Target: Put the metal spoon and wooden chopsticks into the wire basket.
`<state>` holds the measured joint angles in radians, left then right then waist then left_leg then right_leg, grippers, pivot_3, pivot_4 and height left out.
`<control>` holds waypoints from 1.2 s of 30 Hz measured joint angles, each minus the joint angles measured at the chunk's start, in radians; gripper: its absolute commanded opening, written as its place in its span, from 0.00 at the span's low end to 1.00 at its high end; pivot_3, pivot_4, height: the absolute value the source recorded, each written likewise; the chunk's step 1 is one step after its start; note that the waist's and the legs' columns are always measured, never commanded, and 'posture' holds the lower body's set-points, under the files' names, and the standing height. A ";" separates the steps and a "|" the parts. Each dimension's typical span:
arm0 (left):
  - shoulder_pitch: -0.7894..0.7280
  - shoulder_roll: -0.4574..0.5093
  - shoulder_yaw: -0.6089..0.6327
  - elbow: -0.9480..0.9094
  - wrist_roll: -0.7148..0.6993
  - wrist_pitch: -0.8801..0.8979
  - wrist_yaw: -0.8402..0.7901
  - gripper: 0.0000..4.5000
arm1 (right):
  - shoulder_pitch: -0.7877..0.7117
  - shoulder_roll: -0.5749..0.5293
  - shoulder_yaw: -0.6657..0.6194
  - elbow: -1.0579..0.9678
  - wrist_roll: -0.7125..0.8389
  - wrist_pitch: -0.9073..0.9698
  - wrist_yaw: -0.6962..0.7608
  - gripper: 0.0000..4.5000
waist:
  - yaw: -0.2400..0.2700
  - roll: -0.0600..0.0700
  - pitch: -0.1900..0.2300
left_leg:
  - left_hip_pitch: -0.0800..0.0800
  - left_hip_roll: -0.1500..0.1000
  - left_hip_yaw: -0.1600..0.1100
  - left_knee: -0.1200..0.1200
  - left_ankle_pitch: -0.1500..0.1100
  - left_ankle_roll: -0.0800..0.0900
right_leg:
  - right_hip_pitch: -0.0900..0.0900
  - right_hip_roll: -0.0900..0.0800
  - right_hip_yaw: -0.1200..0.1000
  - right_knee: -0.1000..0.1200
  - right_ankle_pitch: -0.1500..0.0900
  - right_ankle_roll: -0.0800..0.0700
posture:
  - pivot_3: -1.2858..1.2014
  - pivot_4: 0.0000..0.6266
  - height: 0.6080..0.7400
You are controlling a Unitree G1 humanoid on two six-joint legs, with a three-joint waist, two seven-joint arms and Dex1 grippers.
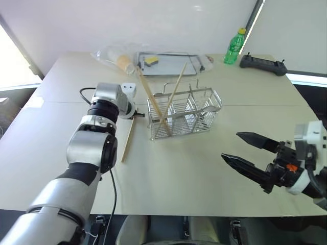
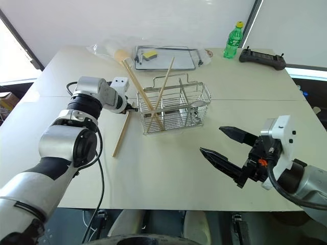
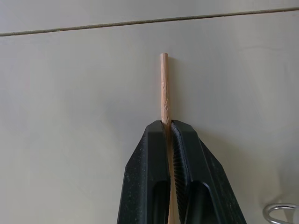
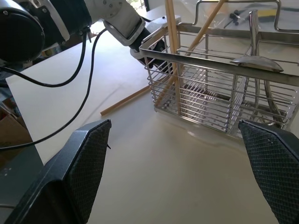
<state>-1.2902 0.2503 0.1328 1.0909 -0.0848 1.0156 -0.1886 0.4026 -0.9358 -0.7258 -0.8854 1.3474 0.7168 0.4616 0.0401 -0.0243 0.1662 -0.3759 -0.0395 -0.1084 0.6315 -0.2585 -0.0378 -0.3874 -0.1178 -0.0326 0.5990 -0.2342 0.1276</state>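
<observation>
Wooden chopstick (image 3: 164, 88) clamped in left gripper (image 3: 169, 128).

Bright, even daylight with soft shadows and sharp focus.

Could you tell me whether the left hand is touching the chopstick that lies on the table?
Touching. In the left wrist view, the left hand has both fingers closed on the chopstick.

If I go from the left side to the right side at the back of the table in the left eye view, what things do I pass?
Crumpled plastic bag → flat metal tray → green bottle → black controller.
</observation>
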 measured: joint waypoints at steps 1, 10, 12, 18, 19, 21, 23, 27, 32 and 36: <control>0.000 0.017 0.002 0.006 0.000 -0.045 0.000 0.01 | 0.004 0.000 -0.004 0.000 0.000 0.000 0.002 1.00 | -0.001 -0.001 0.001 | -0.001 0.000 0.000 0.000 0.000 0.000 | -0.001 0.001 0.000 0.000 0.000 0.000 | 0.52 0.24 0.76; -0.209 0.270 0.221 -0.010 -0.156 -0.565 -0.167 0.01 | 0.085 -0.004 -0.058 -0.001 -0.030 0.007 0.074 1.00 | 0.001 -0.004 0.003 | -0.008 0.000 0.000 -0.001 0.000 -0.001 | -0.006 -0.001 0.000 -0.003 0.003 -0.003 | 0.52 0.24 0.76; -0.267 0.304 0.294 -0.080 -0.255 -0.579 -0.261 0.01 | 0.092 -0.004 -0.070 -0.001 -0.030 0.008 0.079 1.00 | 0.000 -0.004 0.003 | -0.009 0.000 0.000 -0.001 0.000 -0.001 | -0.006 -0.001 -0.001 -0.003 0.003 -0.002 | 0.52 0.24 0.76; -0.273 0.282 0.321 -0.419 -0.434 -0.535 -0.438 0.01 | 0.083 -0.016 -0.076 0.015 -0.025 0.015 0.083 1.00 | -0.001 -0.004 0.002 | -0.005 0.000 0.000 0.000 0.000 -0.001 | -0.002 0.000 -0.001 -0.003 0.003 -0.002 | 0.52 0.24 0.76; -0.242 0.254 0.314 -0.523 -0.475 -0.495 -0.448 0.01 | 0.075 -0.027 -0.077 0.025 -0.022 0.018 0.084 1.00 | -0.001 -0.004 0.002 | -0.002 0.001 0.000 0.000 0.000 -0.001 | 0.000 -0.001 0.000 -0.003 0.003 -0.002 | 0.52 0.24 0.76; -0.177 0.205 0.285 -0.665 -0.525 -0.433 -0.452 0.01 | 0.063 -0.031 -0.078 0.033 -0.016 0.021 0.085 1.00 | 0.000 -0.002 0.001 | 0.003 0.001 0.000 0.000 0.000 -0.001 | 0.006 -0.001 0.000 -0.003 0.002 0.000 | 0.52 0.24 0.76; -0.097 0.149 0.262 -0.771 -0.562 -0.378 -0.426 0.01 | 0.061 -0.034 -0.078 0.037 -0.008 0.026 0.085 1.00 | 0.000 0.000 0.000 | 0.004 0.002 0.000 0.001 0.000 -0.001 | 0.007 0.000 0.000 -0.003 0.000 -0.003 | 0.52 0.24 0.76; 0.094 0.078 0.155 -0.920 -0.570 -0.323 -0.391 0.01 | 0.061 -0.038 -0.086 0.036 0.006 0.040 0.086 1.00 | -0.006 0.000 0.000 | 0.002 0.002 0.001 0.001 0.001 0.000 | 0.004 0.001 0.001 -0.002 0.003 -0.008 | 0.52 0.24 0.76; 0.201 0.052 0.074 -0.990 -0.560 -0.293 -0.377 0.01 | 0.064 -0.038 -0.115 0.036 0.013 0.043 0.085 1.00 | -0.001 -0.001 0.001 | -0.002 0.001 0.001 0.000 0.000 0.000 | -0.001 0.002 0.002 -0.002 0.005 -0.005 | 0.52 0.24 0.76; 0.247 0.041 0.051 -1.003 -0.562 -0.274 -0.375 0.16 | 0.065 -0.038 -0.115 0.036 0.015 0.044 0.082 1.00 | 0.000 0.000 0.001 | -0.002 0.001 0.001 0.001 0.000 0.001 | 0.000 0.002 0.002 -0.002 0.004 -0.006 | 0.52 0.24 0.76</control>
<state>-1.0435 0.2912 0.1834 0.0879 -0.6464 0.7414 -0.5637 0.4673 -0.9738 -0.8404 -0.8499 1.3624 0.7606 0.5438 0.0397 -0.0247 0.1668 -0.3776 -0.0385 -0.1070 0.6323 -0.2582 -0.0373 -0.3875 -0.1161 -0.0308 0.5968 -0.2299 0.1220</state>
